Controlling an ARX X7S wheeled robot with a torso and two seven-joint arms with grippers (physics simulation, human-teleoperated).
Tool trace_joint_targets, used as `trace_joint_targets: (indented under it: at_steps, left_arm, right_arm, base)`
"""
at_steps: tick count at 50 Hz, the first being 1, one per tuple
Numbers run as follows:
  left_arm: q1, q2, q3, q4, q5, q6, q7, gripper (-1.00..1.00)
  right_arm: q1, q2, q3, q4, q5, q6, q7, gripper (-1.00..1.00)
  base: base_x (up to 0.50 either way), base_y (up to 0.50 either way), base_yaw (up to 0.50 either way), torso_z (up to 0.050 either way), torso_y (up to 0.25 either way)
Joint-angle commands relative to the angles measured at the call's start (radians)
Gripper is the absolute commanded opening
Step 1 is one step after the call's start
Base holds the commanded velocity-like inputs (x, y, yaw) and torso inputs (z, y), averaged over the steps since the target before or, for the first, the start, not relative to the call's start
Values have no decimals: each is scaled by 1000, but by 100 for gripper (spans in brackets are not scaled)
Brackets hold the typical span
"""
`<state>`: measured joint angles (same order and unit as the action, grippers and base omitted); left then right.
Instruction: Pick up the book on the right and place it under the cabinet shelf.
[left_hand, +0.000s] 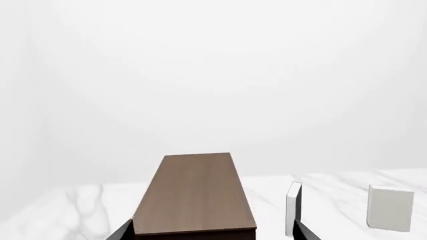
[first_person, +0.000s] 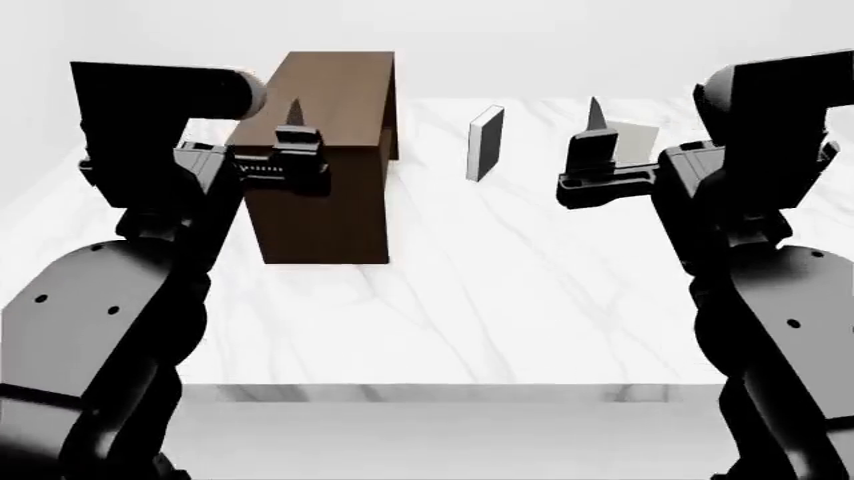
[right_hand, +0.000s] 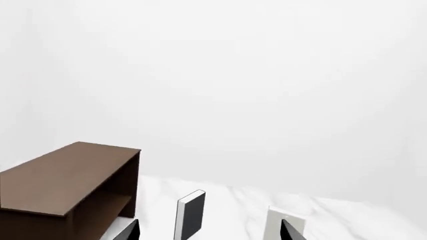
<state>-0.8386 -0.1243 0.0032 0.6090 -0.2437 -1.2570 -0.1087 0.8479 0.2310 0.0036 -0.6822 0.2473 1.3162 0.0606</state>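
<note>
The book (first_person: 642, 138), plain and pale grey-white, stands upright at the far right of the marble table, partly hidden behind my right gripper (first_person: 593, 115). It also shows in the right wrist view (right_hand: 283, 222) and the left wrist view (left_hand: 390, 208). The dark brown cabinet (first_person: 327, 150) stands at the far left; the cabinet shelf (right_hand: 110, 203) shows inside its open side. My left gripper (first_person: 295, 115) hovers in front of the cabinet. Both grippers are open and empty, raised above the table, their fingertips (right_hand: 127, 231) wide apart.
A thin black-covered book with white page edges (first_person: 485, 143) stands upright between the cabinet and the pale book; it also shows in the right wrist view (right_hand: 190, 215). The white marble table (first_person: 507, 290) has its front edge close to my body.
</note>
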Motion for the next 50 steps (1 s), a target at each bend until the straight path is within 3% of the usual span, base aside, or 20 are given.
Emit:
trace_joint_targets:
  at_steps: [1,19,33,50]
  left_arm:
    - [-224,7,20,-39,-12,-180,-33,100]
    - [-326,4,19,-104,-29,-193,-37,100]
    - [-470,-9,70,-312,0,-90,-42,100]
    - [-447,-27,55,-295,-14,-80,-44,100]
  right_arm:
    - [255,7,13,3,29,190,-1,100]
    - [358,27,-19,80,38,195,7,100]
    - [488,70,-57,215,28,174,3,100]
    - [500,56,-38,172,57,216,11,100]
  base:
    - [0,0,0,-38,105]
    - [0,0,0,-42,107]
    - [0,0,0,-1,3]
    - [0,-307,0,0,0]
